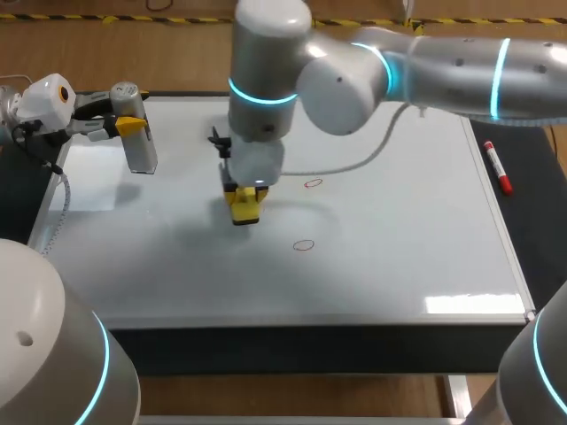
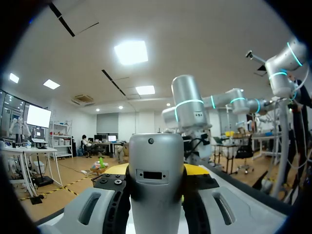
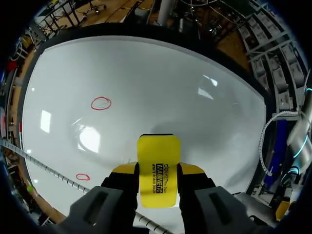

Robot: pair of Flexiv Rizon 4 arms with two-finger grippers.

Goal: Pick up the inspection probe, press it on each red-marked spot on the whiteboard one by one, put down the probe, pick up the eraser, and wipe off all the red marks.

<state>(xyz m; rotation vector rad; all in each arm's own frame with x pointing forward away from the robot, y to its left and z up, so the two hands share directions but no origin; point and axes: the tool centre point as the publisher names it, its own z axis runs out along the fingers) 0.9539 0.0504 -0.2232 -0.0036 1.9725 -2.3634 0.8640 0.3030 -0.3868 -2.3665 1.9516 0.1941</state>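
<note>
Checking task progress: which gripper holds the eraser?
The right gripper, shut on the yellow eraser over the whiteboard; the left gripper is shut on the silver probe instead.

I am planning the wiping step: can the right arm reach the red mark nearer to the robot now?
Probably yes: the right gripper holds the eraser close to that mark, with only bare whiteboard between them.

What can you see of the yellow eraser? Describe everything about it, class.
The eraser is a flat, bright yellow rectangular block with black print on its face, plastic-looking. The right end effector is shut on it, fingers on its two long sides. It points at the whiteboard, apart from two red circles; it is not touching the board.
</note>
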